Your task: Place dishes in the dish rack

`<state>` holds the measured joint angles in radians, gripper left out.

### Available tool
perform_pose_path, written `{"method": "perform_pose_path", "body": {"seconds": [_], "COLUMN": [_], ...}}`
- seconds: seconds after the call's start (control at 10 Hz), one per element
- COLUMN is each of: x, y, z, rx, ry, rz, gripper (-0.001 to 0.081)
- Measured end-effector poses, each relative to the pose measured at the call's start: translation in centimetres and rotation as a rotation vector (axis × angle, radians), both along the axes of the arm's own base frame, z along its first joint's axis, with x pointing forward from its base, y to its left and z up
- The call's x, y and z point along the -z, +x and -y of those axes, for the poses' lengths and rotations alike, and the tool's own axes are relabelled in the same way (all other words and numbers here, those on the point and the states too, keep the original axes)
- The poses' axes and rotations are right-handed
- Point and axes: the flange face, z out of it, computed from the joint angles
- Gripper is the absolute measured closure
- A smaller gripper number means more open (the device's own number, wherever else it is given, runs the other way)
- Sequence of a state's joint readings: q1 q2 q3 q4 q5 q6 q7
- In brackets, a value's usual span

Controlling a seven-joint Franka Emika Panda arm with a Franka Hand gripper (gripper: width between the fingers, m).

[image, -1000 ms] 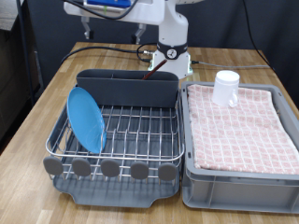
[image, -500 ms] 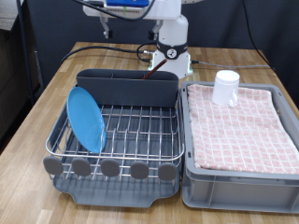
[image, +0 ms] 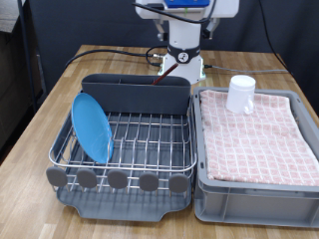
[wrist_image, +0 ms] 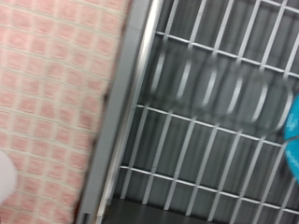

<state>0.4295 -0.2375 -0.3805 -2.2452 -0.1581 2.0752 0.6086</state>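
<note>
The bright-blue plate (image: pixel 92 125) stands on edge in the silver wire dish rack (image: pixel 150 139), at the exterior view's left; its rim also shows in the wrist view (wrist_image: pixel 292 119). The white mug (image: pixel 241 94) stands upside down on the pink checked cloth (image: pixel 257 134), apart from the rack, and its edge shows in the wrist view (wrist_image: pixel 4 179). The gripper (image: pixel 185 12) hangs high at the exterior view's top, above the far end of the rack. Its fingers do not show in the blurred wrist view. The wooden spoon stands in the grey utensil holder.
The tall grey utensil holder (image: pixel 136 92) runs along the rack's far side. The lighter grey bin (image: pixel 254 194) with the cloth sits at the exterior view's right. The robot base (image: pixel 183 62) and cables stand behind the rack. The wooden table (image: pixel 40 129) surrounds both.
The hand has swept along the exterior view's top from left to right, and is now above the rack's edge beside the bin. The plate and mug have not moved.
</note>
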Motion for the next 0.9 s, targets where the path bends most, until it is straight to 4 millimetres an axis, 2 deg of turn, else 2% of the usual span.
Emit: {"method": "perform_pose_path", "body": {"seconds": [0.3, 0.6, 0.7, 0.9], "x": [0.1, 0.5, 0.6, 0.7], "y": [-1.6, -4.0, -4.9, -5.4], "z": [-5.1, -9.5, -10.7, -10.8], "rx": [0.084, 0.105, 0.094, 0.094], "ry": [0.011, 0.033, 0.043, 0.049], "rz": [0.004, -0.007, -0.014, -0.016], "gripper": [0.0004, 0.0004, 0.0004, 0.0004]}}
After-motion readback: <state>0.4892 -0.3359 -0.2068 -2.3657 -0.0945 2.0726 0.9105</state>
